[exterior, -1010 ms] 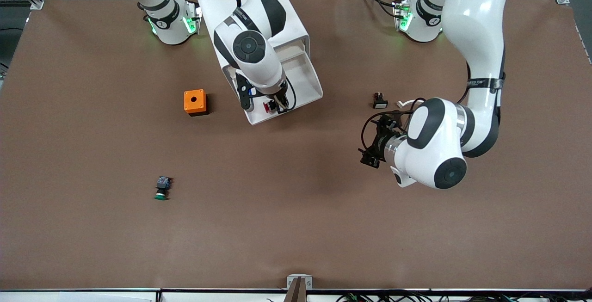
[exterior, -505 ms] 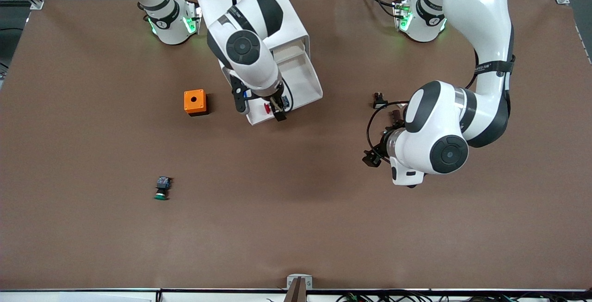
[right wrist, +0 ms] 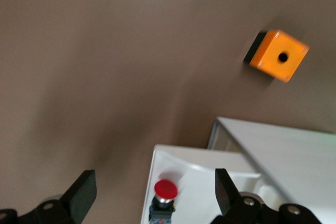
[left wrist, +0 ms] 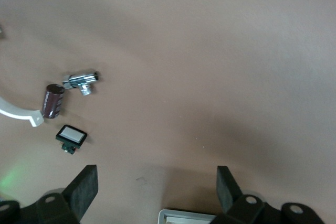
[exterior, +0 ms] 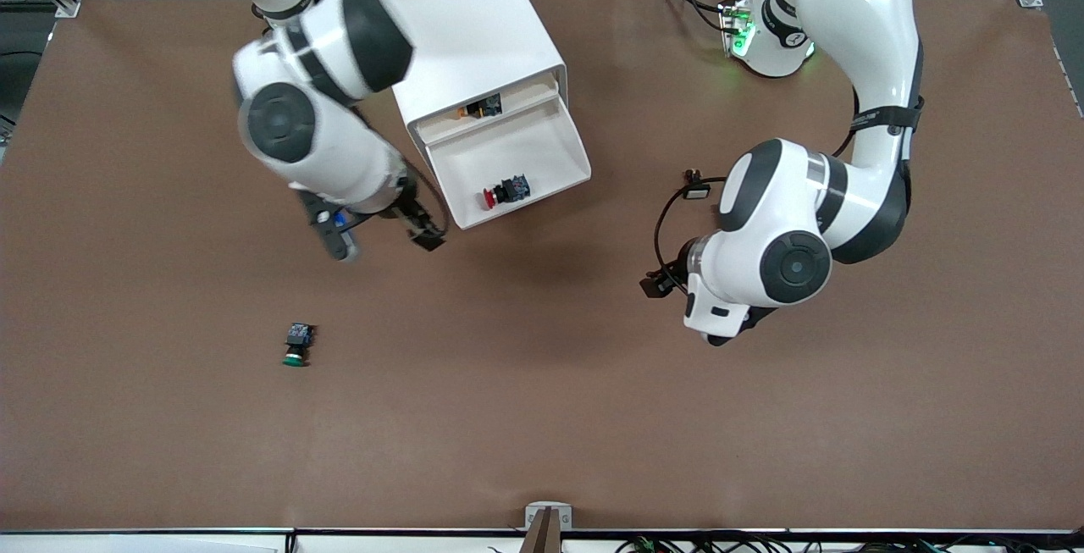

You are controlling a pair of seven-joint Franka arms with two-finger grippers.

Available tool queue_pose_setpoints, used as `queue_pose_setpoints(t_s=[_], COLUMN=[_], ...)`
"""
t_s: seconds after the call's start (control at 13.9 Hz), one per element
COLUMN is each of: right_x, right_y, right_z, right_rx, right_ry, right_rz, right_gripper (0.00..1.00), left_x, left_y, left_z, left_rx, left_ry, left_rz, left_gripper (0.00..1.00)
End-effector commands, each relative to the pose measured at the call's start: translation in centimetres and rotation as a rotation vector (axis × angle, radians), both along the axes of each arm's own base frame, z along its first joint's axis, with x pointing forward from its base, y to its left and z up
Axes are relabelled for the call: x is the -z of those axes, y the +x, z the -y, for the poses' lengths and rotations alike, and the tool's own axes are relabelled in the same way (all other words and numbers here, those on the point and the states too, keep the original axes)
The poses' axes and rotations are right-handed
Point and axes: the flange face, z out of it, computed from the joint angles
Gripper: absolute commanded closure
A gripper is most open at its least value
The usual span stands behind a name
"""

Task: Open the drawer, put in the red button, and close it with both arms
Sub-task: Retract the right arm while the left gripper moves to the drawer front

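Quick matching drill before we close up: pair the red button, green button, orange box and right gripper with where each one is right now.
Things:
1. red button
2. green button
3. orange box
4. right gripper

Places:
A. on bare table, nearest the front camera of all four
B. lying in the open drawer
C. open, over bare table beside the drawer's front corner
D. on the table beside the cabinet, toward the right arm's end, hidden by the right arm in the front view

Pairs: 1-B, 2-A, 3-D, 4-C
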Motion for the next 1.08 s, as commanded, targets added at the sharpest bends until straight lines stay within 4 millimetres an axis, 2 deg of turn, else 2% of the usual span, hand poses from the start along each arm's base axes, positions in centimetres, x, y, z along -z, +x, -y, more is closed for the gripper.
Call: queue_pose_setpoints(t_s=[0.0,0.07,0.14,0.22,0.51,0.65,0.87,1.01], right_x=[-3.0,-3.2,-3.9,-5.5,-8.8,-9.8,-11.4,-12.2], right_y=[2.3,2.7,3.1,3.2,2.3,1.8,0.3,-0.9], right_z=[7.6,9.7,12.6,15.4,22.3,26.3,29.7,31.3], right_rx=[-0.081,-0.125,-0.150,-0.208,-0.463,-0.539,-0.659,-0.762], right_ry=[0.007,0.010,0.022,0.028,-0.032,-0.008,0.016,0.025], right_rz=[-0.017,-0.019,-0.003,0.037,0.093,0.106,0.130,0.163], right_gripper=[0.00,0.00,0.00,0.00,0.00,0.00,0.00,0.00], left_x=[0.4,1.5,2.2,2.5,4.6,6.7,8.5,8.5], left_y=[-1.4,-2.6,-3.4,-4.5,-7.4,-9.1,-11.5,-13.2], left_z=[3.6,6.0,7.7,9.4,14.3,17.0,18.8,20.2], left_rx=[0.074,0.105,0.127,0.153,0.222,0.254,0.275,0.273], left_ry=[-0.007,-0.014,-0.016,-0.017,-0.026,-0.023,-0.012,-0.005], left_rz=[0.073,0.077,0.084,0.086,0.104,0.125,0.091,0.080], left_gripper=[0.01,0.01,0.01,0.01,0.01,0.01,0.00,0.00])
